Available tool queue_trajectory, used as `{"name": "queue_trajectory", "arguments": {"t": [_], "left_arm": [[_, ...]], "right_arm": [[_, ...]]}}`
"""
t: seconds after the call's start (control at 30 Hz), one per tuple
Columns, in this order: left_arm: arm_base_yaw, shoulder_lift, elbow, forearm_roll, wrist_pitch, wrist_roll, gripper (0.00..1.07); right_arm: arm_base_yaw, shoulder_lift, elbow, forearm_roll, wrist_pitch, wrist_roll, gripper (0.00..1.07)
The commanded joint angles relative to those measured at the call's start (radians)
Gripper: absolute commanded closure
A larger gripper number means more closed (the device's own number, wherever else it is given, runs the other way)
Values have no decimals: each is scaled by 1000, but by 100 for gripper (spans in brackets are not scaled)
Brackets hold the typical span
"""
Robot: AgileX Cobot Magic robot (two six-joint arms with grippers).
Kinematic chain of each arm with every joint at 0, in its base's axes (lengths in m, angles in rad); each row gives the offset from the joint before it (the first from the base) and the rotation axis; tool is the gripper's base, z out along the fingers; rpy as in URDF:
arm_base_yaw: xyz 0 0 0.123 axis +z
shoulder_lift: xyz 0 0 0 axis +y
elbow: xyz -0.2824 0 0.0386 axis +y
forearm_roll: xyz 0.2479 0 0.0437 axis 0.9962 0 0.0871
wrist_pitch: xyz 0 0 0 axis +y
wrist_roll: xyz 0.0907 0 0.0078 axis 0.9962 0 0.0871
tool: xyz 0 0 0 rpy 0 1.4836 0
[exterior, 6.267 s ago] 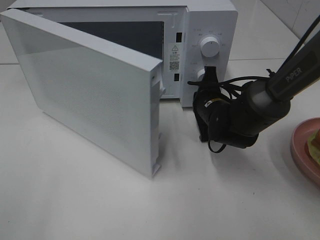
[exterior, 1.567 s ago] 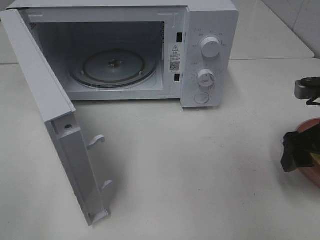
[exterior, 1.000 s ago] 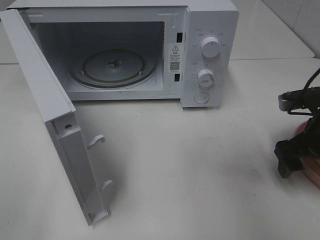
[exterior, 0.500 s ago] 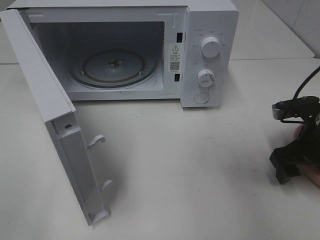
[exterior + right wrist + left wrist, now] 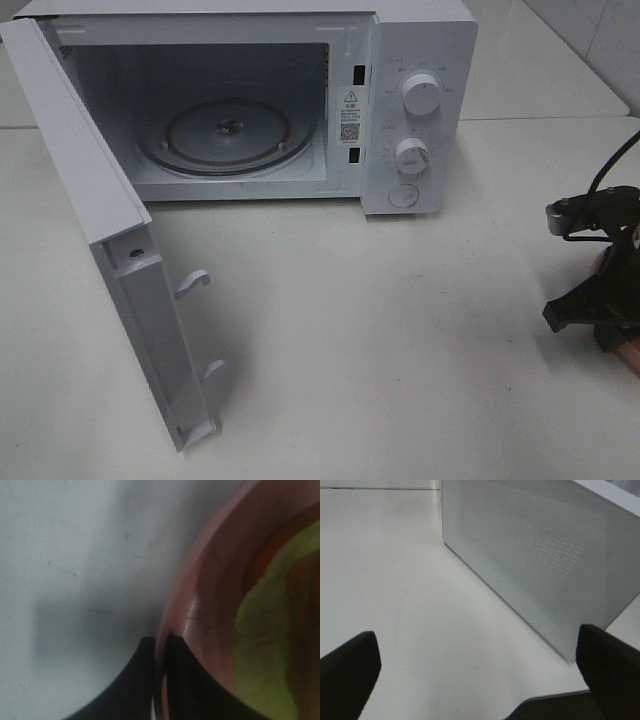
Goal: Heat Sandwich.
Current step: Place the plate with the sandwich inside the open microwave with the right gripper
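The sandwich (image 5: 262,630) shows only in the right wrist view, as blurred green and orange layers on the round pink plate (image 5: 210,595). My right gripper (image 5: 160,675) has its two dark fingers closed on the plate's rim, one outside and one inside. In the high view this gripper (image 5: 590,312) is at the far right edge of the table, over a sliver of the plate (image 5: 626,356). The sandwich is hidden there. My left gripper (image 5: 477,655) is open and empty, facing the outside of the microwave door (image 5: 545,565).
The white microwave (image 5: 415,110) stands at the back. Its door (image 5: 95,220) is swung wide open to the left, and the glass turntable (image 5: 228,135) inside carries nothing. White tabletop (image 5: 400,330) lies between the microwave and the plate.
The microwave door has gone from half open to wide open. My right gripper left the microwave front, moved to the plate at the right edge, and settled on its rim.
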Motion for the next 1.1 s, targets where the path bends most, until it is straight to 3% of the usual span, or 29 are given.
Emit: {"name": "queue_trajectory", "arguments": {"t": [0.03, 0.47, 0.8, 1.1], "left_arm": [[-6, -23, 0, -2, -13, 2, 7], [-6, -23, 0, -2, -13, 2, 7], [-6, -23, 0, -2, -13, 2, 7], [-6, -23, 0, -2, -13, 2, 7]], "right_arm": [[-2, 6, 1, 2, 7, 25, 107], [17, -37, 1, -44, 58, 76, 107], [131, -42, 1, -207, 157, 244, 107], [196, -42, 1, -252, 219, 291, 107]]}}
